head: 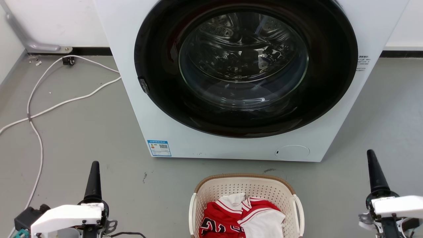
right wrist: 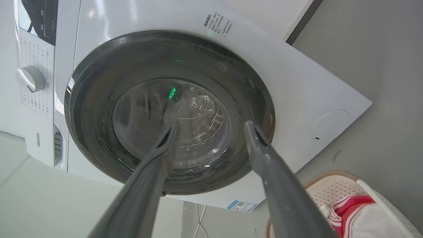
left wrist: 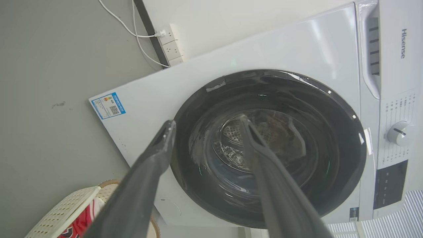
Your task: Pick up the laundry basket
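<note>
Cream perforated plastic laundry basket (head: 216, 193) with brown woven-look rim, on the grey floor (head: 82, 132) before a white front-loading washing machine (head: 127, 82), holding red-and-white garments (head: 231, 215). Probably light and stiff-walled; grasp the white loop handles (head: 299, 206). Left gripper (left wrist: 207, 120) and right gripper (right wrist: 211, 125), fingers parted and empty, flank it.

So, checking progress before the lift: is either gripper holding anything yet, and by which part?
Nothing is held. The left gripper and right gripper are both open, apart from the laundry basket.
</note>
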Tool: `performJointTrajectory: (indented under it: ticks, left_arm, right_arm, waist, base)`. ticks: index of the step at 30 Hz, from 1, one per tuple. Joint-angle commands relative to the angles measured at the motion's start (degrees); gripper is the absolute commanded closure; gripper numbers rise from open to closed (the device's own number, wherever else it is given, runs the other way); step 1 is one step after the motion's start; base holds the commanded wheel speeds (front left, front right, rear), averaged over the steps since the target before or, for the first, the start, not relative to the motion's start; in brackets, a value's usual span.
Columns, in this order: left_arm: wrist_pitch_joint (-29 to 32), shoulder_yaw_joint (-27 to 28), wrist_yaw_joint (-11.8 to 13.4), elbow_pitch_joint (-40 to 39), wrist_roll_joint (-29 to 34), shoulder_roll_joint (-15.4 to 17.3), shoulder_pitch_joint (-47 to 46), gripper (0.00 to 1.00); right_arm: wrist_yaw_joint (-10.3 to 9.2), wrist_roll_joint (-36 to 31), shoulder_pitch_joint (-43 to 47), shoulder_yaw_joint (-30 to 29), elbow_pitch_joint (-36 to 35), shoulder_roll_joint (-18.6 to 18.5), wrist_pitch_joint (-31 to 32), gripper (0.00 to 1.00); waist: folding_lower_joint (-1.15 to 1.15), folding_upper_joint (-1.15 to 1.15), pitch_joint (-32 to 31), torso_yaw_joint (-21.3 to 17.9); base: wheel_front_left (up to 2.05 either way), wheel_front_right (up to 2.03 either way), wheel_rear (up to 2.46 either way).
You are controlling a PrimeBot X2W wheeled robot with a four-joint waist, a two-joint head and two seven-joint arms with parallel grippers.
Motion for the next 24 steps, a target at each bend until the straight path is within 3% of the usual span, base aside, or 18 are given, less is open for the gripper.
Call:
performJointTrajectory:
  ticks: [1, 10, 24]
  left_arm:
    - [-0.6, -0.2, 0.5, -2.3, 3.0, 0.2, -0.3, 0.00]
    - [-2.4, -3.9, 2.0, -7.0, 14.8, 0.2, 1.0, 0.00]
    - [-5.0, -10.2, 2.3, -11.0, 33.1, 0.2, 2.0, 0.00]
  right_arm:
    - [0.01, -4.1, -1.4, -0.3, -2.4, -0.3, -0.7, 0.00]
    - [0.01, -21.0, -0.7, 1.4, -8.8, -0.3, -2.5, 0.00]
    - [0.01, -36.8, 1.2, 5.1, -13.6, -0.3, -5.0, 0.00]
  waist:
    - [0.00, 0.00, 0.1, 0.0]
    - [0.00, 0.00, 0.4, 0.0]
    - [0.00, 0.00, 0.8, -0.1]
  base:
    - [0.00, 0.00, 0.00]
    - [0.00, 0.00, 0.00]
    - [0.00, 0.00, 0.00]
